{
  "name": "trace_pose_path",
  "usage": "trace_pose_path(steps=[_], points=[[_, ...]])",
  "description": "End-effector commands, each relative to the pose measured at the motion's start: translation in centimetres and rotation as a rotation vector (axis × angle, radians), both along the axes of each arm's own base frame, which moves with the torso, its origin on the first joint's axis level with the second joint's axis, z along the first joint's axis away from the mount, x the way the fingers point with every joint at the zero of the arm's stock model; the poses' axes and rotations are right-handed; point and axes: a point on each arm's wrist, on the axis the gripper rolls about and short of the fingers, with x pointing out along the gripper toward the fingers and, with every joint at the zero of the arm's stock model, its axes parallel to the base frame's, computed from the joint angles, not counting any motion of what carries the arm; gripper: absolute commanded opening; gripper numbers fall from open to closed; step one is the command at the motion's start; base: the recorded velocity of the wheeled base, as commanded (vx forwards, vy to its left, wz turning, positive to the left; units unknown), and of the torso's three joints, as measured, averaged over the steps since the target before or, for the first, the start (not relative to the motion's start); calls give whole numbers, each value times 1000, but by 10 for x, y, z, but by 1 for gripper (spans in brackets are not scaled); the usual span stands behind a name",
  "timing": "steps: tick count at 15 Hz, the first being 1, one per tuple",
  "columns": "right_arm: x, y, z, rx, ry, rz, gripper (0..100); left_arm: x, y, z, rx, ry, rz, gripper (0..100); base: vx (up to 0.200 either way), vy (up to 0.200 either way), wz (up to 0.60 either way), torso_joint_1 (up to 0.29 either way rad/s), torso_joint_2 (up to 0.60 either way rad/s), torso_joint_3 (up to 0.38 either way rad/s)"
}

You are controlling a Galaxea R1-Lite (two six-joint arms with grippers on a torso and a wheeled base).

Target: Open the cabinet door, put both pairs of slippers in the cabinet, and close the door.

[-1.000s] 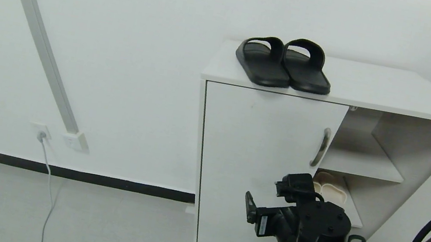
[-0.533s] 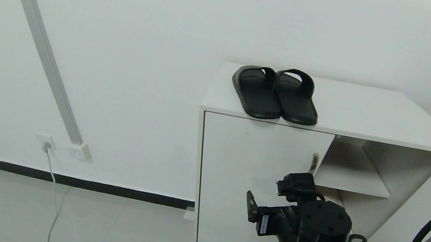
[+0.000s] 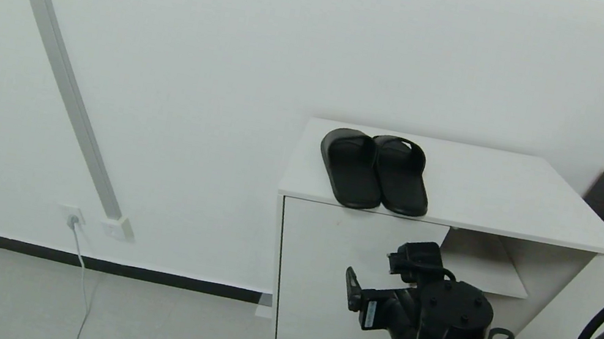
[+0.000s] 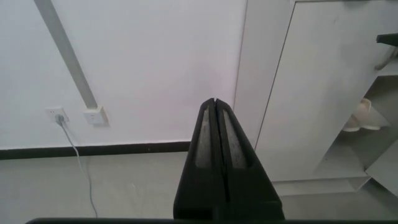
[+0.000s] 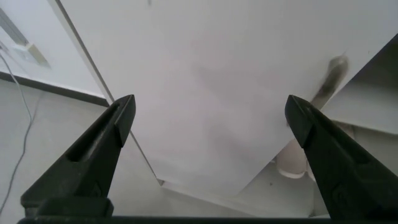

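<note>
The right gripper (image 5: 211, 109), jaws wide apart, faces the shut left door (image 3: 331, 286); the left gripper (image 4: 214, 109) has its jaws pressed together. Beige slippers (image 4: 364, 115) lie on a shelf inside the cabinet (image 3: 490, 196), black slippers (image 3: 374, 171) on top, unmoved; only the robot itself has shifted.

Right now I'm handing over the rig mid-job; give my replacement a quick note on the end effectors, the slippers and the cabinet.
The left end effector is shut and empty. The right end effector is open and empty, facing the closed left door.
The right door stands open. The light slippers sit on a lower shelf inside. The black slippers lie side by side on the cabinet top.
Done: door open, one pair in.
Left: put the black pair inside, then close the door.
</note>
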Motion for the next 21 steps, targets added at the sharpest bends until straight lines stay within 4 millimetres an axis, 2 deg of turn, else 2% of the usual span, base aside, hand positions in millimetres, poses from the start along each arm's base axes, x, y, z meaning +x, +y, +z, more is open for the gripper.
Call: trace_pose_path(steps=[1,3,8,14,16,19,20,21], points=[[1,-1,3,8,-7,-1,100,0,0,0,0,1,1,0,0,0,0,256,-535,-315],[2,-2,11,24,-22,-4,100,0,0,0,0,1,1,0,0,0,0,239,-571,-327],[3,0,13,28,-30,4,100,0,0,0,0,1,1,0,0,0,0,260,-582,-325],[11,-1,15,23,-43,15,100,0,0,0,0,1,1,0,0,0,0,142,-307,-165],[25,9,25,3,-38,27,100,0,0,0,0,1,1,0,0,0,0,0,0,0],[45,22,62,66,34,-2,100,0,0,0,2,1,1,0,0,0,0,0,0,0],[45,22,62,66,34,-2,100,0,0,0,2,1,1,0,0,0,0,0,0,0],[48,25,74,88,70,-12,100,0,0,0,3,1,1,0,0,0,0,0,0,0]])
